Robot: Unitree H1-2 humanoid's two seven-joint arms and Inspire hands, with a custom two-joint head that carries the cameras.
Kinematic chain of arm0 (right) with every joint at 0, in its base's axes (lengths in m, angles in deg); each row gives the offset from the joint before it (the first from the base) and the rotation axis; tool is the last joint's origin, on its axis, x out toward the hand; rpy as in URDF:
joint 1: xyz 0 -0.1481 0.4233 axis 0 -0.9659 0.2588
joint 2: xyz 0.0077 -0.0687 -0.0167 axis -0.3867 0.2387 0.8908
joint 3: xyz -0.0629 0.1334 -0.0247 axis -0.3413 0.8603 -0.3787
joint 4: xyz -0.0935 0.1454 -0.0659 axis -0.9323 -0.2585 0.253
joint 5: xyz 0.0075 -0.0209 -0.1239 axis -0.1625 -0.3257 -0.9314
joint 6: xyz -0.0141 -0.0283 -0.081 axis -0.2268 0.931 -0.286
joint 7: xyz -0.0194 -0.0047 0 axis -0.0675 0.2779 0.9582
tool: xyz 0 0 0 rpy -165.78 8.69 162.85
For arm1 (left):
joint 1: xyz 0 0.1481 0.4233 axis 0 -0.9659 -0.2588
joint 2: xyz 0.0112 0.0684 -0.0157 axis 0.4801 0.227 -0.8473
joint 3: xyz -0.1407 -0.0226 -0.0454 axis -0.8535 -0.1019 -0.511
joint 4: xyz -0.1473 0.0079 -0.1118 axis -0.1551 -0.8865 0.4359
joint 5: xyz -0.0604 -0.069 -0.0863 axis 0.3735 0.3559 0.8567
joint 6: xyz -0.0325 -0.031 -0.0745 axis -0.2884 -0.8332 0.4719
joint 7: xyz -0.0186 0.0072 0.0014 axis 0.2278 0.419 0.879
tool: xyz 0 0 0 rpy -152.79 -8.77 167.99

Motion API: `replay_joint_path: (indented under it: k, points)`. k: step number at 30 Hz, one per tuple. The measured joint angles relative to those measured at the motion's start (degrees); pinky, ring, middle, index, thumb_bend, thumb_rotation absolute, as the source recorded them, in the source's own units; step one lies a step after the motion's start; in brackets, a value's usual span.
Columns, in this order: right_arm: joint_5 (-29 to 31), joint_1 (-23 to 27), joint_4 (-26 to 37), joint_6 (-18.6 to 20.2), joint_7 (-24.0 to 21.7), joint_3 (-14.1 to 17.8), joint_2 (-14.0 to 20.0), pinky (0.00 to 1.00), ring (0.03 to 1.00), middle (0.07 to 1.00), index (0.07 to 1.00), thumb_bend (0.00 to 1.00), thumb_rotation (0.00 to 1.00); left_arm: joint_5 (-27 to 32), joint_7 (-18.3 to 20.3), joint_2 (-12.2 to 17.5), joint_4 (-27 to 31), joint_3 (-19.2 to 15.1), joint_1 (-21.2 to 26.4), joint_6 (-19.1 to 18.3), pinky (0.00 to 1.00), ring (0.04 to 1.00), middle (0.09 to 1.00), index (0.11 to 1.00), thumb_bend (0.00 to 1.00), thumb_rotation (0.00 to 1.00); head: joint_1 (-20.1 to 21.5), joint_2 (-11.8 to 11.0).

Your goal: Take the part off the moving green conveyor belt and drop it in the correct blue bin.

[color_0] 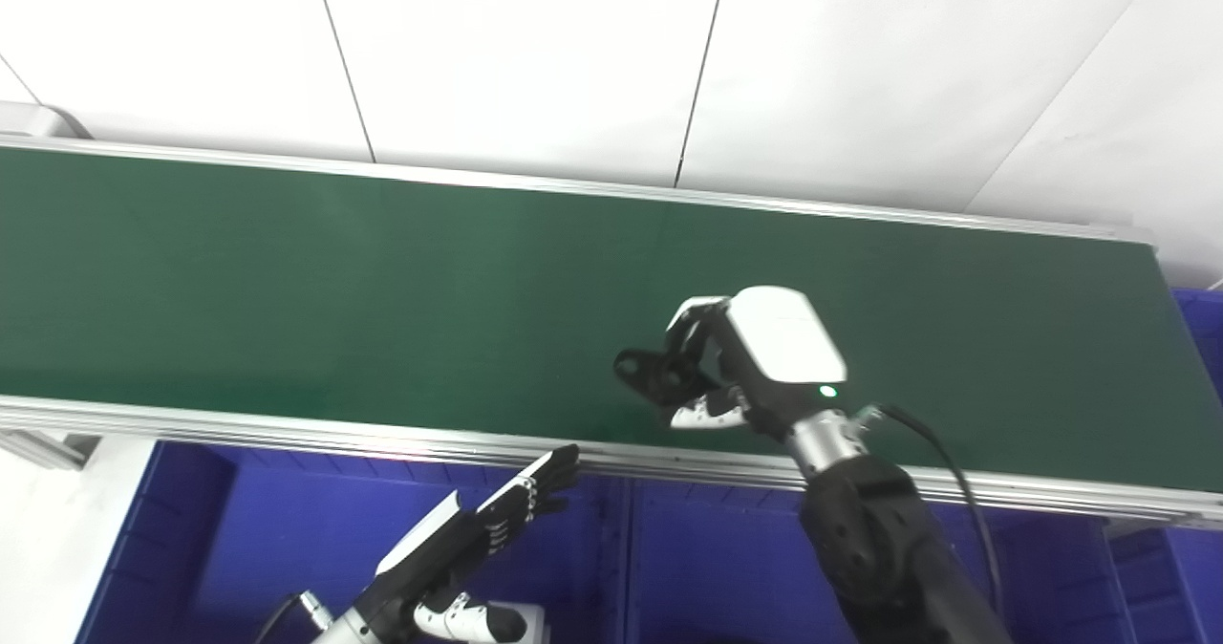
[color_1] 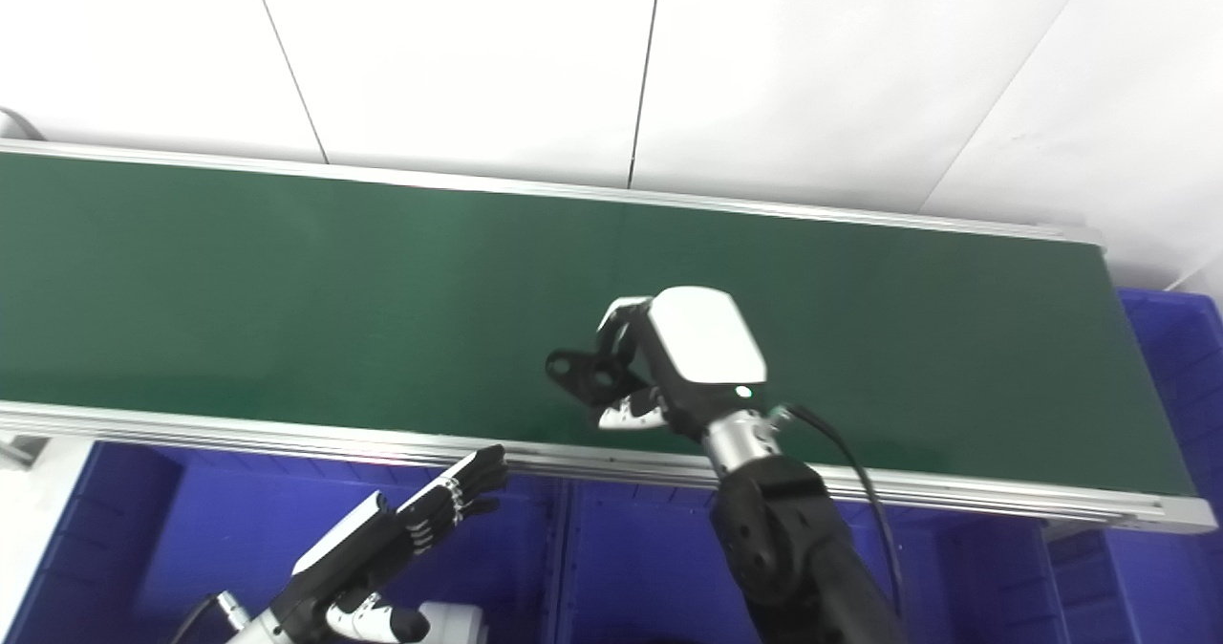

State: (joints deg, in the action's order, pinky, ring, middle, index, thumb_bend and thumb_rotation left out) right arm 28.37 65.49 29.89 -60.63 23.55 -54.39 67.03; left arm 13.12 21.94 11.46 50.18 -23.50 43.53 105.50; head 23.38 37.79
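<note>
The green conveyor belt (color_0: 334, 281) runs across the view. My right hand (color_0: 755, 348) is over the belt's near half, with its fingers closed on a black part (color_0: 650, 372) that sticks out to its left and has a round hole at its end; it also shows in the right eye view (color_1: 580, 369). I cannot tell if the part touches the belt. My left hand (color_0: 478, 529) is open and empty, its fingers straight, below the belt's near rail and over a blue bin (color_0: 268, 520).
Blue bins line up below the belt's near rail: one at left, one in the middle (color_0: 726, 548), and one at far right (color_0: 1206, 338) past the belt's end. A silver rail (color_0: 287, 429) edges the belt. A white panelled wall lies behind.
</note>
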Motion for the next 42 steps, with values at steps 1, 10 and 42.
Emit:
replay_joint_path:
  k: [1, 10, 42]
  points:
    - [-0.1, -0.9, 1.6, 0.0, 0.0, 0.3, -0.2, 0.16, 0.229, 0.471, 0.488, 0.53, 0.00, 0.0, 0.0, 0.0, 0.3, 0.0, -0.1, 0.0, 0.93, 0.977, 0.991, 0.986, 0.82, 0.69, -0.2, 0.5]
    - [-0.7, -12.4, 9.8, -0.1, 0.2, 2.7, -1.8, 0.17, 0.230, 0.471, 0.486, 0.53, 0.00, 0.2, -0.9, -0.1, 1.8, 0.2, -1.4, 0.0, 0.92, 0.970, 0.993, 0.990, 0.79, 0.68, -1.6, 4.0]
    - [-17.9, -22.9, 2.4, 1.0, -20.9, -2.0, -1.5, 0.26, 0.344, 0.480, 0.797, 0.55, 0.00, 3.0, -6.7, 0.3, 9.8, -0.1, -3.9, -3.4, 0.89, 0.939, 0.975, 0.975, 0.74, 0.68, -4.2, 13.4]
